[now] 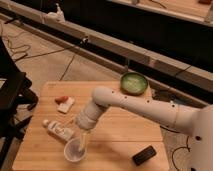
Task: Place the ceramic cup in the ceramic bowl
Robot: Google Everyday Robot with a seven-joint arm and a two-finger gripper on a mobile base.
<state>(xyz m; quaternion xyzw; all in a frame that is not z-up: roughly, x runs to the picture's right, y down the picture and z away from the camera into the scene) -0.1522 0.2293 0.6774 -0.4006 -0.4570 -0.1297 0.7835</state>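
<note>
The white ceramic cup [74, 151] stands upright on the wooden table [120, 127], near its front left edge. My gripper [82, 141] points down at the cup's right rim, its fingers open and their tips still above the rim. The cup is not lifted. The green ceramic bowl [133, 83] sits at the table's far right corner, well away from the cup and the gripper. My white arm [135, 106] stretches across the table from the right.
A white labelled tube [57, 129] lies just left of the gripper. A red and white packet [64, 103] lies at the left. A black flat object [144, 155] lies at the front right. A dark chair [12, 95] stands left of the table.
</note>
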